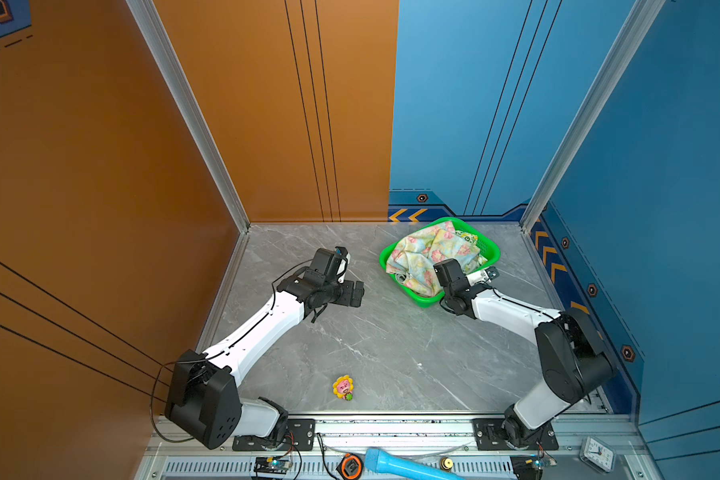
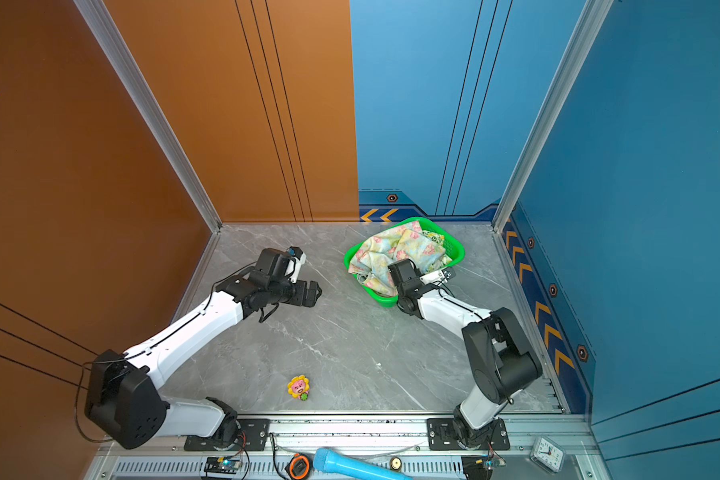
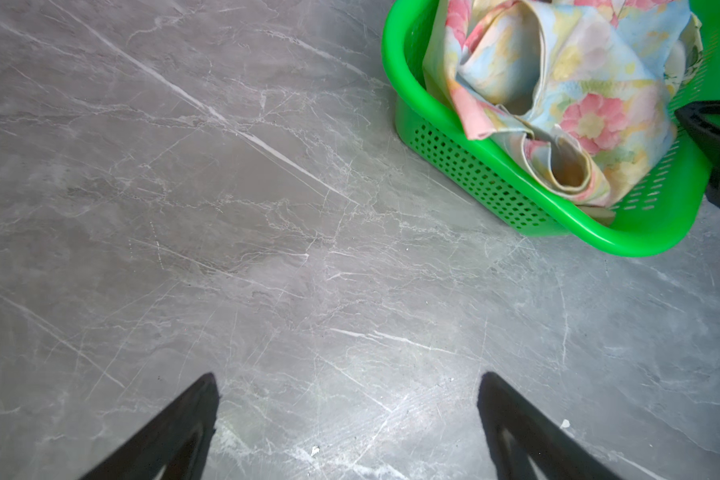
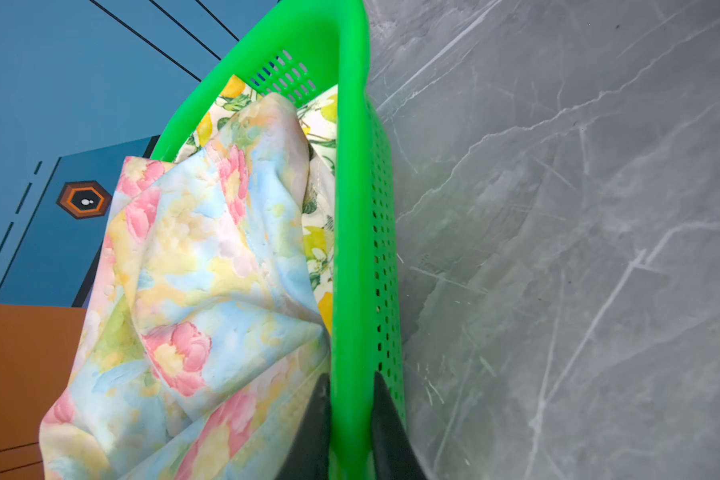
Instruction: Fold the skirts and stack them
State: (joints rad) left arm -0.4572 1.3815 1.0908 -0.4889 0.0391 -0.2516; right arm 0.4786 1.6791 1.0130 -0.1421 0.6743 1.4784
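Skirts (image 1: 425, 253) sit crumpled inside green basket (image 1: 421, 300).

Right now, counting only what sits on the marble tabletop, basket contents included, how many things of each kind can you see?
Skirts showing: 2, the floral skirt and the lemon-print skirt, both in the basket
Baskets: 1, the green basket
Toys: 1, the flower toy
Total: 4; anything buried under the cloth is hidden.
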